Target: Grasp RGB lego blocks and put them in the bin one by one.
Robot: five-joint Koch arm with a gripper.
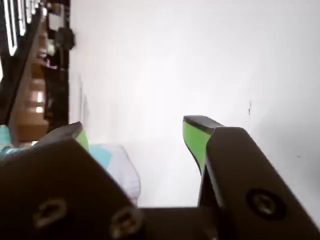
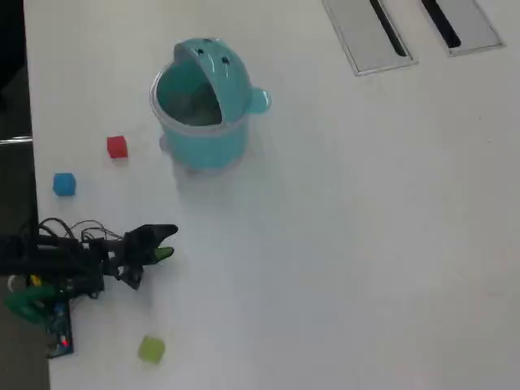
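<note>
Likely light and rigid, the red cube (image 2: 117,147) wants pinching across opposite flat faces; the gripper (image 2: 166,241) gapes empty.

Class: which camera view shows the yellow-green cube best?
The overhead view. There the yellow-green cube sits whole on the white table, near the bottom edge, below the arm. The wrist view shows none of it: just the pincer, white table, a teal-and-white object and some of the room beyond.

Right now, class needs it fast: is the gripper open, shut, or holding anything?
Gripper: open, jaws apart with bare table between them, holding nothing.
</note>
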